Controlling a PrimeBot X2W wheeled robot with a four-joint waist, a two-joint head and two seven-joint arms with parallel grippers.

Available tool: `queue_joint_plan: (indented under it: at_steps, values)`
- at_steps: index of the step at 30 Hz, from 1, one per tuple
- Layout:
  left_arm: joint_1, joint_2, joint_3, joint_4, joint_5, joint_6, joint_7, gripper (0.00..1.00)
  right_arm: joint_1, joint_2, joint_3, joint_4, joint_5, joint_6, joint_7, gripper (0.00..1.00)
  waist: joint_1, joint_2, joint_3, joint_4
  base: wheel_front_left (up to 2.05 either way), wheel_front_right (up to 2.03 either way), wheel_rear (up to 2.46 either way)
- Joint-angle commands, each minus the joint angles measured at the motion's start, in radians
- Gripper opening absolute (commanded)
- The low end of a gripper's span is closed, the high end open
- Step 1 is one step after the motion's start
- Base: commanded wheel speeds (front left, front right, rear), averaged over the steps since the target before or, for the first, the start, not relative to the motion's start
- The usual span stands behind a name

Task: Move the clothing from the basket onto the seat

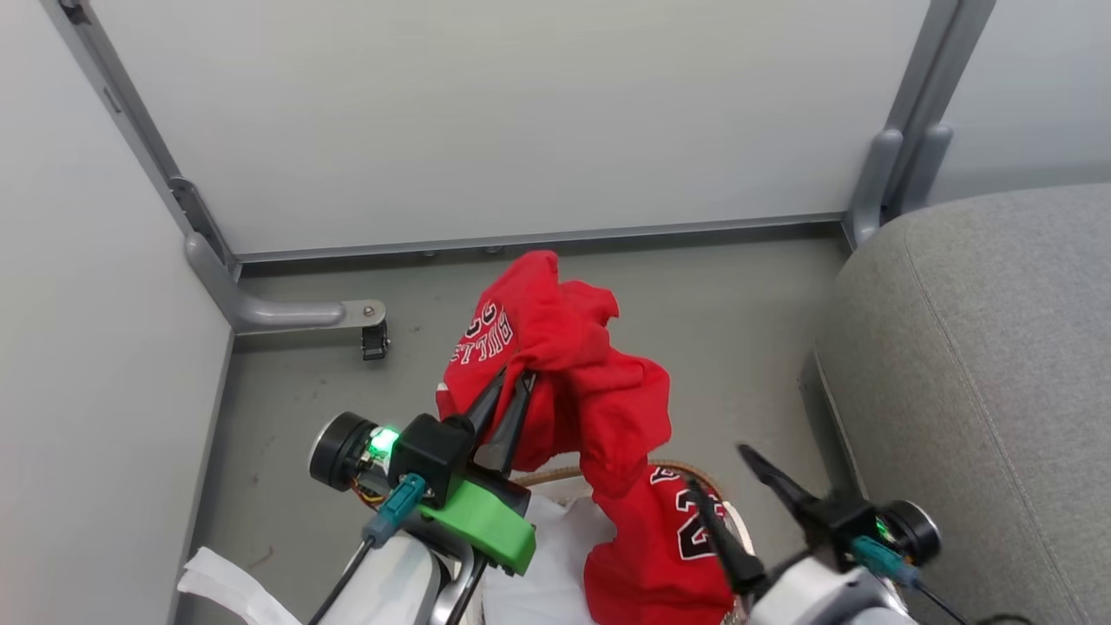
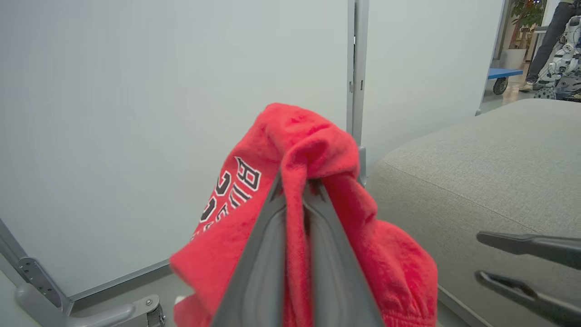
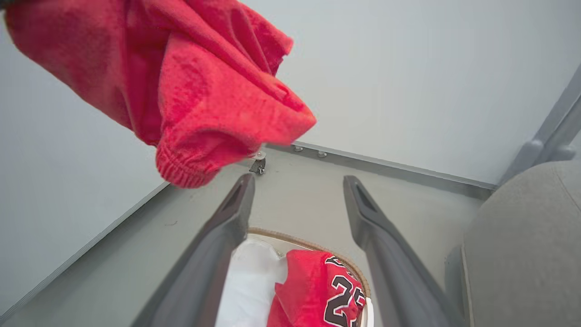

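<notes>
The left gripper [image 1: 514, 379] had its two dark fingers pressed together on a fold of the lettered garment [image 1: 568, 365], pinching the bright red cloth so that it bunched over and around the fingertips. The garment hung clear in the air above the grey floor [image 1: 738, 330], its white lettering turned toward the left and its loose end, with an elastic cuff, drooping down to the right of the gripper. Below and nearer, the numbered garment [image 1: 668, 555] lay inside the basket [image 1: 555, 475] on the right side, the black-and-white 23 facing up, with the white liner [image 1: 547, 555] showing to its left. In the head view the two red pieces overlapped, but the right wrist view showed a gap between them – the held one well above the basket. The right gripper [image 1: 716, 466] stood over the near right part of the basket with its fingers spread wide and nothing between them, the numbered garment lying below and between the fingers in its own wrist view. The seat [image 1: 981, 365] sat at the right, beside the basket, its grey cushion bare of any red cloth – both garments were to its left. Pale wall panels [image 1: 521, 113] closed the far and left sides.
</notes>
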Motion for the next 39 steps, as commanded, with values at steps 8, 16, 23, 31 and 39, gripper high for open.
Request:
queue_joint_plan:
  at_steps: [8,16,23,31,39]
  values:
    - [0.016,-0.002,-0.060,-0.026,-0.045,-0.004,-0.001,0.00,-0.192,-0.051,0.232,-0.052,-0.017,-0.001,-0.003,1.00,0.0001,-0.0001,-0.010,0.043,0.00,0.00,0.00]
    - [-0.016,-0.002,-0.160,-0.039,-0.098,-0.004,-0.001,0.00,-0.303,0.005,0.284,0.140,-0.051,-0.001,-0.003,0.36,0.0001,-0.0001,-0.003,0.114,0.00,0.00,0.00]
    - [0.003,-0.003,-0.158,-0.026,-0.115,-0.004,-0.001,0.90,-0.285,0.030,0.233,0.161,0.001,-0.001,-0.003,0.00,0.0001,-0.0001,0.003,0.114,0.00,0.00,0.00]
    - [0.029,-0.002,-0.108,-0.015,-0.104,0.000,-0.001,1.00,-0.206,0.027,0.137,0.107,0.019,-0.001,-0.003,0.00,0.0001,-0.0001,0.011,-0.024,0.00,0.00,0.00]
    - [0.008,-0.002,-0.077,-0.022,-0.096,0.000,0.000,1.00,-0.178,0.025,0.063,0.061,0.047,-0.001,-0.003,0.00,0.0001,-0.0001,0.052,-0.294,0.00,0.00,0.00]
